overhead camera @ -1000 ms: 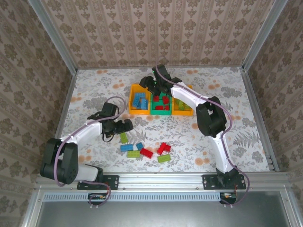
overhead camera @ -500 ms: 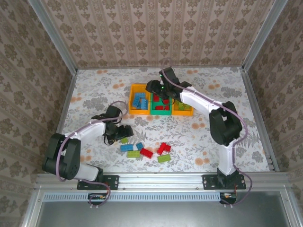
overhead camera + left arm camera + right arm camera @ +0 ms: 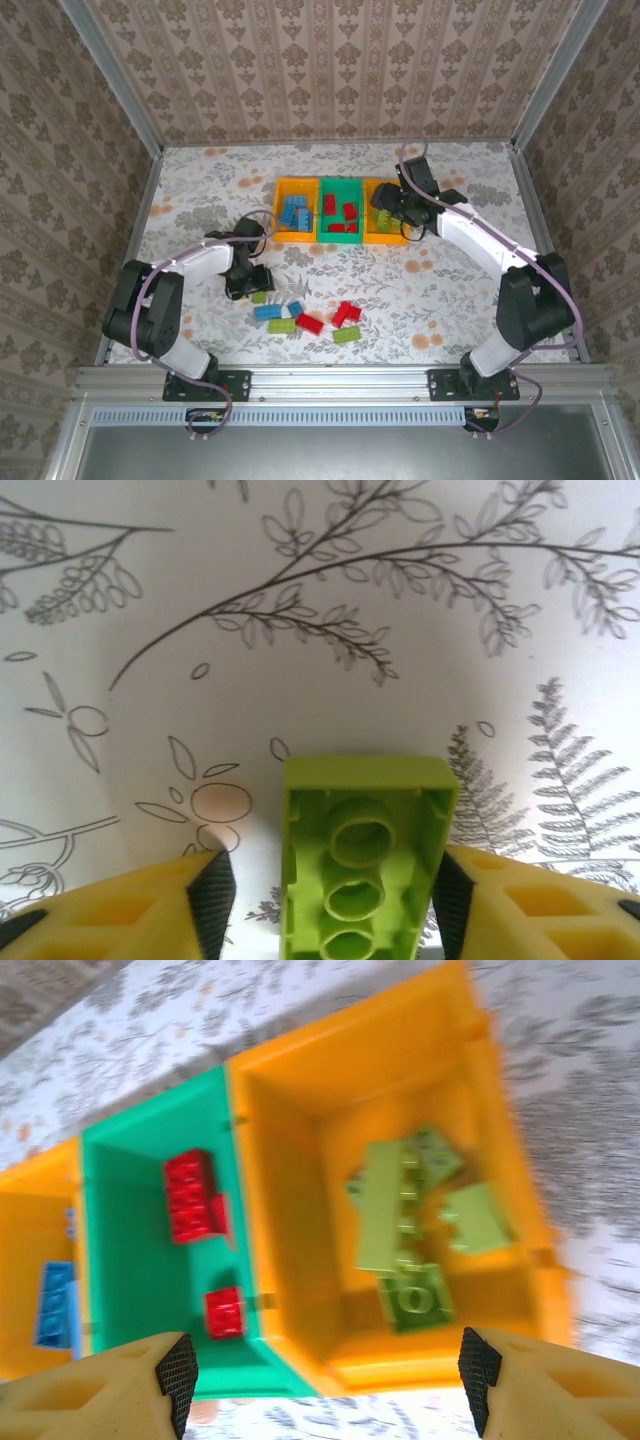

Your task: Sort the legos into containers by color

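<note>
The light green brick lies hollow side up on the table, squarely between the left end effector fingers, its long axis along them; they stand apart, a gap on one side; the right end effector, spread and empty, hovers over the far orange bin.

Mixed legos loose before three joined containers (each part-filled)

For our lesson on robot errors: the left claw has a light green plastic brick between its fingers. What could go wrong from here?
1. The upside-down light green plastic brick sits nearer one finger of the left claw, with a gap at the other; closing may slide or twist it instead of gripping it.
2. The loose blue rectangular plastic brick lies close by and might get knocked.
</note>
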Robot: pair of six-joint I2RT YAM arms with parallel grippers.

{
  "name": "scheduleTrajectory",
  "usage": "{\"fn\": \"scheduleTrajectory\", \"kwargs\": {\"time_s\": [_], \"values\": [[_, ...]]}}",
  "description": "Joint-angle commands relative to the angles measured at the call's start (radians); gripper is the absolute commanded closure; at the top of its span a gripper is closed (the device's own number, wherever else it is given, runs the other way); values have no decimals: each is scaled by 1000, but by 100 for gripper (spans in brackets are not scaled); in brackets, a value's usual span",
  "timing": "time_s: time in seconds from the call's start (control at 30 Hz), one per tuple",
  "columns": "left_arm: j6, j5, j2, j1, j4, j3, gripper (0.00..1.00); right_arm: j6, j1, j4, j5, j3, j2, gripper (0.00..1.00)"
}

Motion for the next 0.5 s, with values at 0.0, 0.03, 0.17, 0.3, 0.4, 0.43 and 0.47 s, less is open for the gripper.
{"fn": "scheduleTrajectory", "kwargs": {"time_s": [0.0,0.03,0.17,0.3,0.4,0.43,0.47], "values": [[37,84,69,-28,116,1,51,-54,-39,-75,92,-65,-89,26],[38,82,75,-29,117,6,53,-55,-56,-77,97,-87,-110,25],[39,75,87,-30,119,21,62,-53,-109,-75,98,-162,-189,24],[40,70,83,-30,129,40,69,-55,-139,-71,101,-212,-247,24],[46,88,65,-30,151,69,71,-60,-156,-81,102,-232,-265,23],[56,98,59,-31,161,87,71,-61,-160,-86,102,-240,-267,23],[67,106,53,-33,165,114,71,-63,-164,-94,105,-246,-265,23]]}}
